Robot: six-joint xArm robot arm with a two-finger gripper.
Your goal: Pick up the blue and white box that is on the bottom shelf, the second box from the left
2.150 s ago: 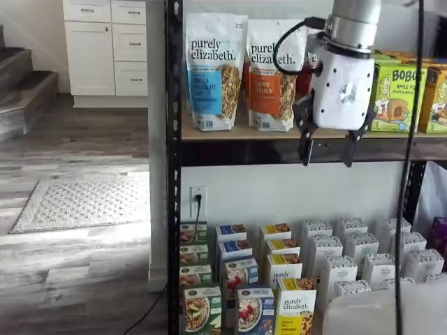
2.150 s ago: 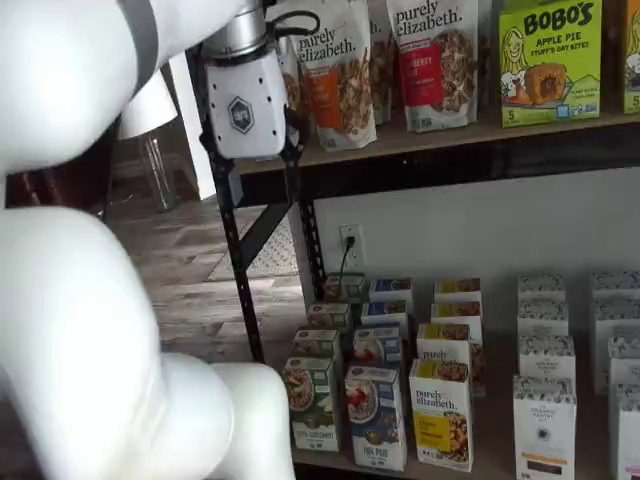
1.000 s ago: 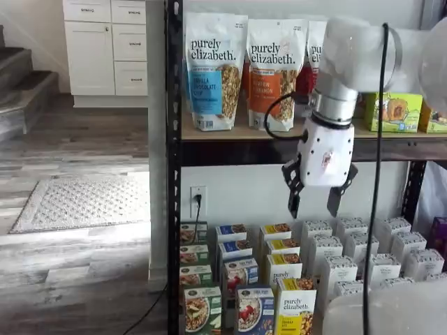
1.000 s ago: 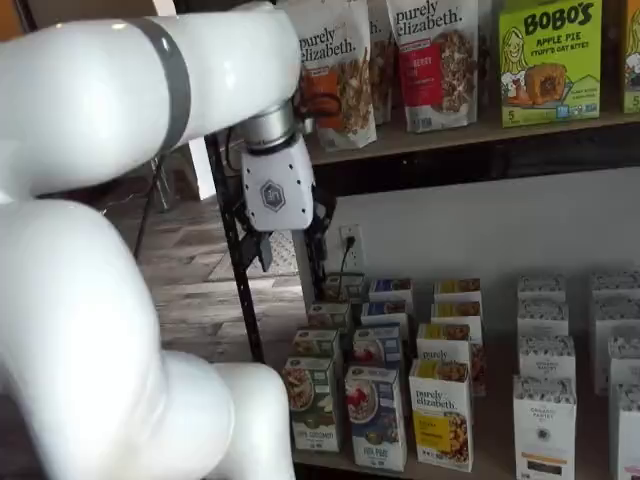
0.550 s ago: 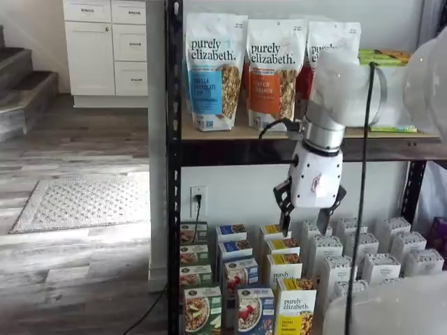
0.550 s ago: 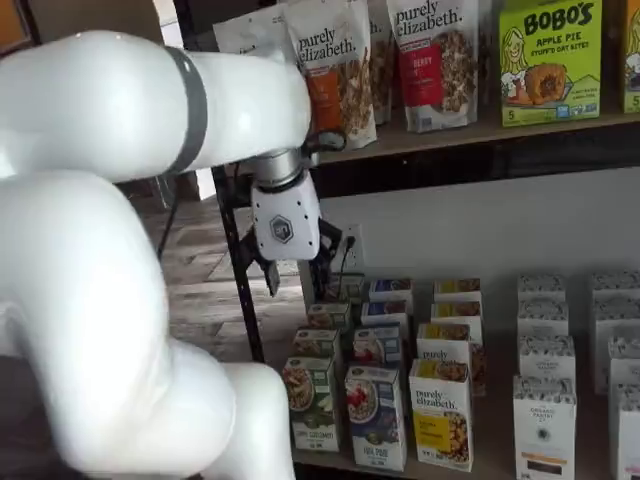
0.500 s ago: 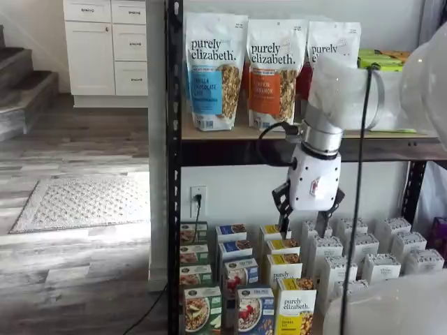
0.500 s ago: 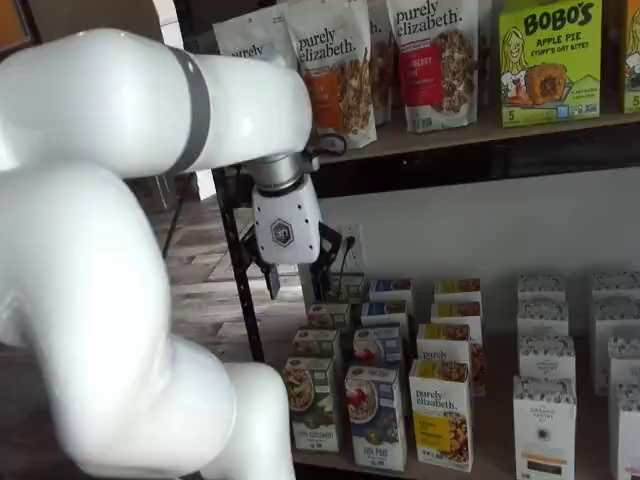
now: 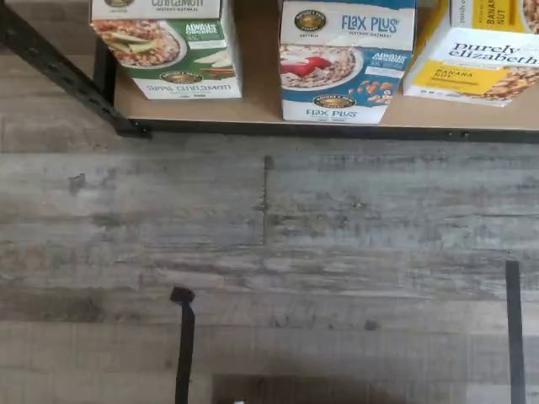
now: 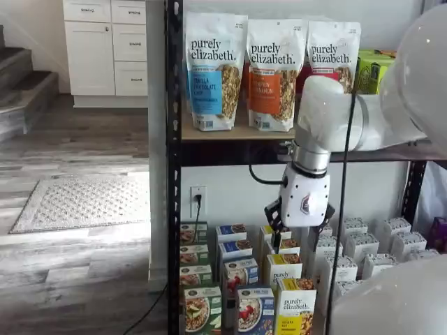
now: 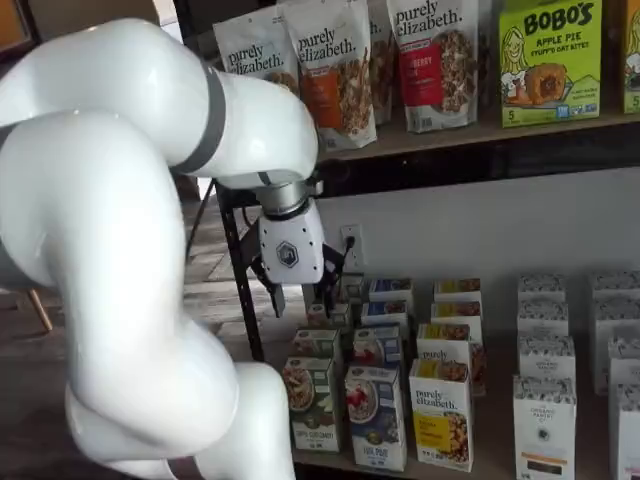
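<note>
The blue and white box (image 9: 345,59) stands at the front edge of the bottom shelf (image 9: 253,105), between a green-and-white carton (image 9: 164,46) and a yellow-and-white carton (image 9: 488,59). It shows in both shelf views (image 10: 255,310) (image 11: 377,415), at the front of a row of like cartons. My gripper (image 11: 302,298) hangs open and empty above the floor, higher than the box and in front of it. In a shelf view the gripper (image 10: 299,236) is above the yellow row, up and right of the box.
Tall granola bags (image 10: 213,70) and a green Bobo's box (image 11: 550,60) stand on the wood-board tier above. White cartons (image 11: 545,420) fill the right of the bottom shelf. A black post (image 10: 173,167) stands at the left; a wall outlet with cord (image 10: 198,200) sits behind.
My gripper has come down from the height of the wood-board tier to just above the height of the bottom shelf's cartons and shifted a little left. The boxes have not moved.
</note>
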